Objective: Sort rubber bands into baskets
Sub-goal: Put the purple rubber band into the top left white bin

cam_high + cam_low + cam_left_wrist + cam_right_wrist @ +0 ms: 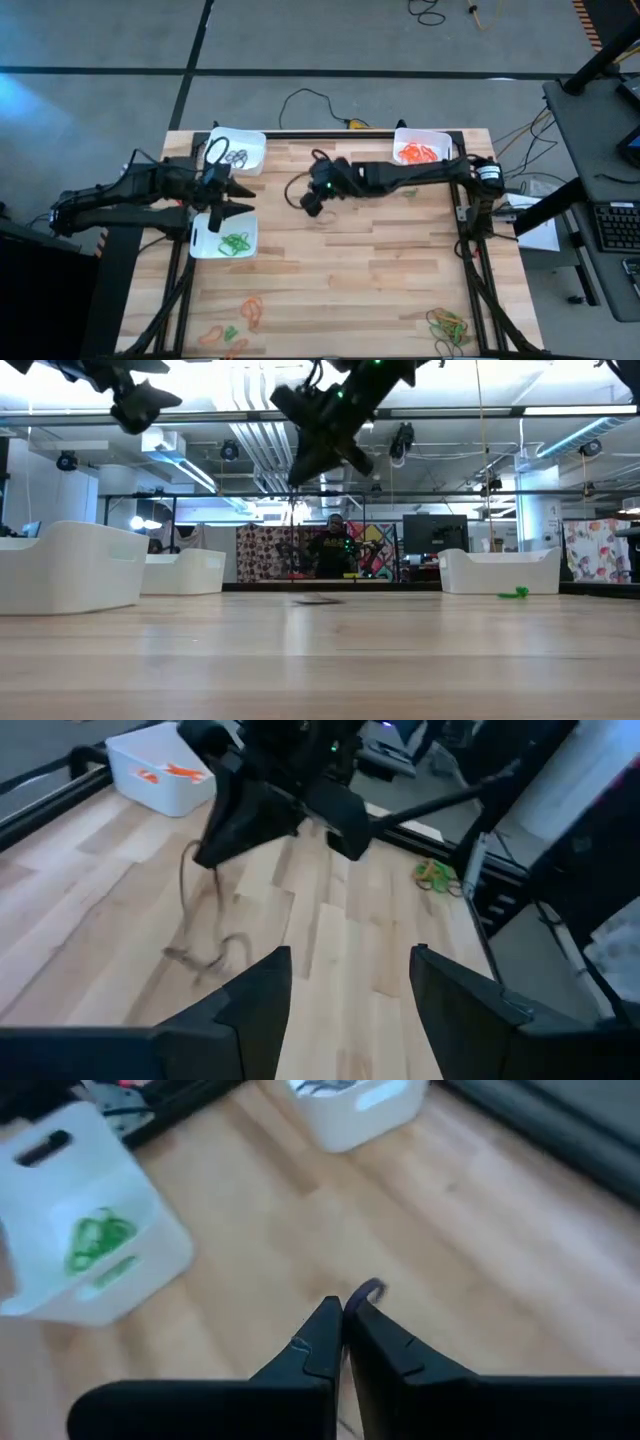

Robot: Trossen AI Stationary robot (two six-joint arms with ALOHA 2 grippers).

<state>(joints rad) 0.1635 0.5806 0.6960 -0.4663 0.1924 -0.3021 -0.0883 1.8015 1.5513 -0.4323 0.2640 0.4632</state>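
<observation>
Between the baskets [224, 234] the right claw [343, 1308] pinches a dark rubber band [368, 1289]; left claw [350, 982] part open.

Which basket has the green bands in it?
The near-left basket, under the left gripper; the others hold dark and orange bands.

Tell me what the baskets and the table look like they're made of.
Baskets: likely white plastic, with smooth, faintly glossy moulded walls, rounded corners and a cut-out handle slot. Table: light wood, seemingly a butcher-block top, with visible grain and joined strips in a matte finish.
</observation>
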